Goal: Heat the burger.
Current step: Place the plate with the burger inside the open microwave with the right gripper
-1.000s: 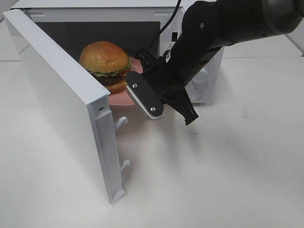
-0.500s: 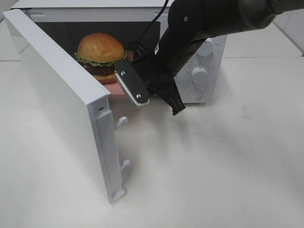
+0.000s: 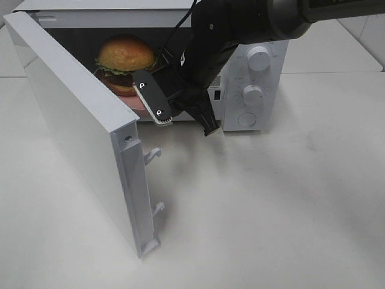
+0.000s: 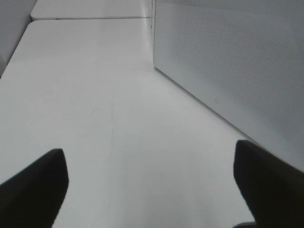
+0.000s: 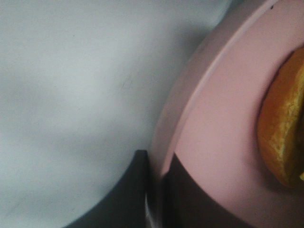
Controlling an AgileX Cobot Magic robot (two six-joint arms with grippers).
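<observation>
White table (image 3: 271,211), open microwave (image 3: 252,66): the right claw (image 5: 159,190), clamped on the pink plate (image 5: 223,133) rim, has slid the burger (image 3: 125,57) deeper inside over the last second. Letting go and shutting the door (image 3: 78,120) look next. The left claw (image 4: 152,185) hangs open, empty.

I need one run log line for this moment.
right fingers: shut on pink plate rim | burger: on plate, at microwave opening | door: open | left fingers: open, empty

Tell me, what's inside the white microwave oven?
A golden-bun burger with lettuce and patty sits on a round pink plate, whose rim the right gripper pinches. The open door and black arm cover most of the plate and the floor beneath.
</observation>
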